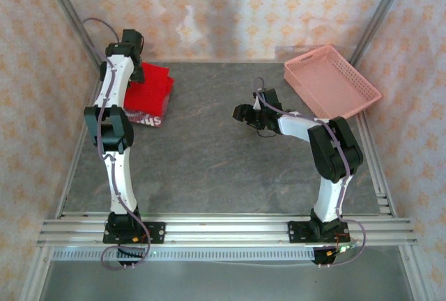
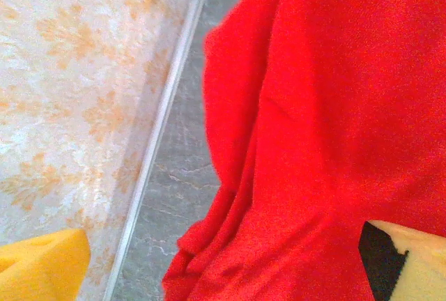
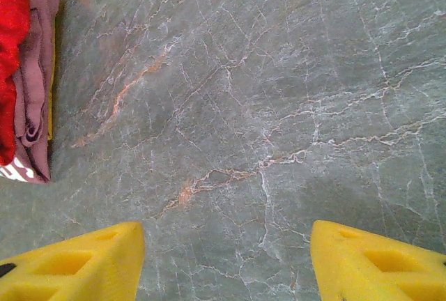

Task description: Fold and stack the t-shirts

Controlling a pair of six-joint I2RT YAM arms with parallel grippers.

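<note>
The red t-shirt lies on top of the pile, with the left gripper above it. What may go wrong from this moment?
1. The left gripper moves open well above the red t-shirt. If it comes down, it could catch a crease and drag the cloth.
2. The red t-shirt lies rumpled, with its edge near the wall rail, so it may slide off the pile.
3. The maroon t-shirt juts out beside it, so the stack may end uneven.

Your tabletop is grey, veined like stone — cream walls with orange florals close it from nine through twelve to three; aluminium rails cross at six o'clock.
</note>
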